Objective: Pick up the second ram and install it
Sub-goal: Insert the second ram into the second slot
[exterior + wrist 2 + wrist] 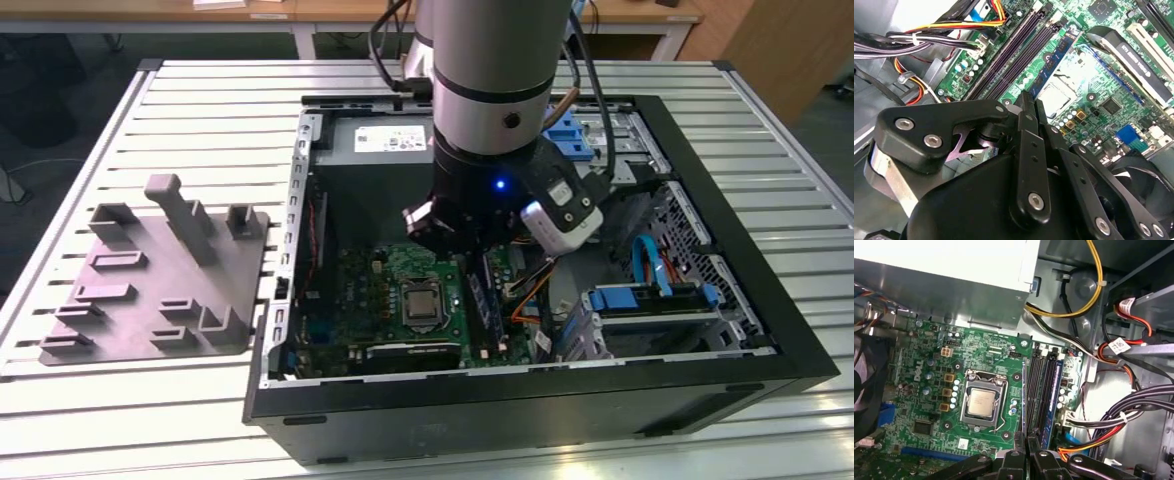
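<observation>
In the second wrist view my gripper (1030,99) has its fingertips (1023,102) pressed together over the motherboard (1089,107). The second ram (1055,64), a narrow blue-green strip, runs straight out from between them, parallel to the dark memory slots (1004,60) and above the board. In the first wrist view the gripper (1027,447) hangs over the slot row (1035,395), just beside the processor socket (981,402). In the exterior view the gripper (467,258) is down inside the open computer case (747,340), above the board.
A blue strip (1056,390) stands on edge at the outer slot. Bundled red, yellow and black cables (1114,420) crowd the side beyond the slots. A fan (864,380) sits past the socket. The grey fixture plate (160,290) lies on the slatted table at the exterior view's left.
</observation>
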Tool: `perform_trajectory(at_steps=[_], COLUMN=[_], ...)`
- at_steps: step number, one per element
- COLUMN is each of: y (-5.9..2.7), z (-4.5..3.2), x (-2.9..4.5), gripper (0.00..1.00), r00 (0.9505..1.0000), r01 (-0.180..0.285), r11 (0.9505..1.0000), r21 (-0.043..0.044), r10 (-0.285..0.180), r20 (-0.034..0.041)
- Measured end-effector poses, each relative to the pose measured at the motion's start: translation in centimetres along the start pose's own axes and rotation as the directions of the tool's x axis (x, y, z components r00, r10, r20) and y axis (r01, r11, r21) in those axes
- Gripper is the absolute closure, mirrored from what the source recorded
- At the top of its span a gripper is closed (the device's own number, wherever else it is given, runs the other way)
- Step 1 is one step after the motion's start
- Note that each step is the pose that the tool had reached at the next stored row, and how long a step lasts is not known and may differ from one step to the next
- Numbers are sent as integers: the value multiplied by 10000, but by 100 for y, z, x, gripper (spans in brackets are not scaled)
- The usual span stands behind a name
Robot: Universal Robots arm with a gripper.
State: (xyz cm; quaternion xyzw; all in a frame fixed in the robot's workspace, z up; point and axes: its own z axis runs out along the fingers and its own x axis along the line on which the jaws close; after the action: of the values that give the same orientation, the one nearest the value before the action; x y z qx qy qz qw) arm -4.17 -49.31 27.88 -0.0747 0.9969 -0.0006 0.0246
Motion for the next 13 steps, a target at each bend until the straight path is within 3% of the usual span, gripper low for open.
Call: perform_trajectory(at_steps=[13], y=[0], z=[5], x=[0], gripper=[86], r00=[9951], r01=[-985], r11=[9951], r21=[49], r10=[985], r20=[-2])
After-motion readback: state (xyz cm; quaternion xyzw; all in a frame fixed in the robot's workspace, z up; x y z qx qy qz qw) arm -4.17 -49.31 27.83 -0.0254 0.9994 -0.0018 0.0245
